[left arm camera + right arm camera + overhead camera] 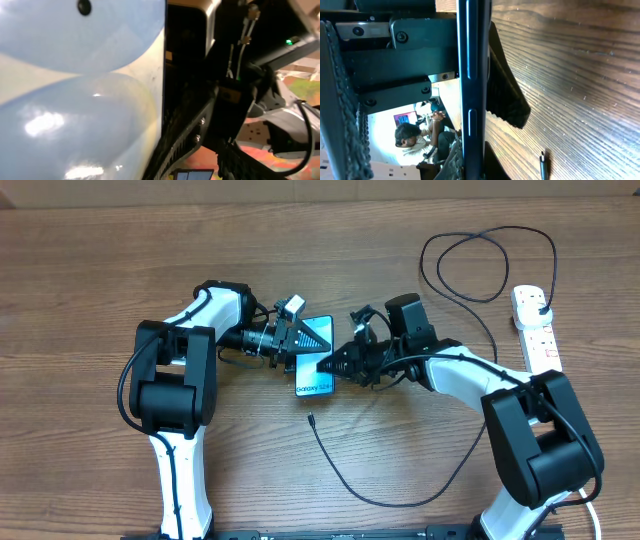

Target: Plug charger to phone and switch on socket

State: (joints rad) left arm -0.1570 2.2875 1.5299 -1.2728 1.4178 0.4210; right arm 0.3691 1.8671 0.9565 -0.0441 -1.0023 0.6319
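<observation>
Overhead view. The phone (315,385) sits at the centre of the table (100,260), screen lit pale blue, between the two arms.

Left gripper (303,338): it comes in from the left over the phone's upper end. Jaws wide. The left wrist view is filled at its left by the blue screen (75,100), very close. Whether either pad bears on the phone cannot be told.

Right gripper (335,365): it comes in from the right and meets the phone's right edge. Jaws narrow, clamped on the phone. The right wrist view shows the phone's thin side edge (470,75) running top to bottom, with the wooden table (580,75) on the right of the frame.

The charger (395,503): its connector tip (312,419) lies on the wood just below the phone, apart from it and held by neither gripper. It also shows at the lower right of the right wrist view (543,162). The cable curves along the lower centre, rises to a loop at upper right and ends at the black plug (541,306).

The socket (535,340): it lies at the right edge, well apart from the phone, with the plug seated near its upper end. Switch position is too small to tell.
</observation>
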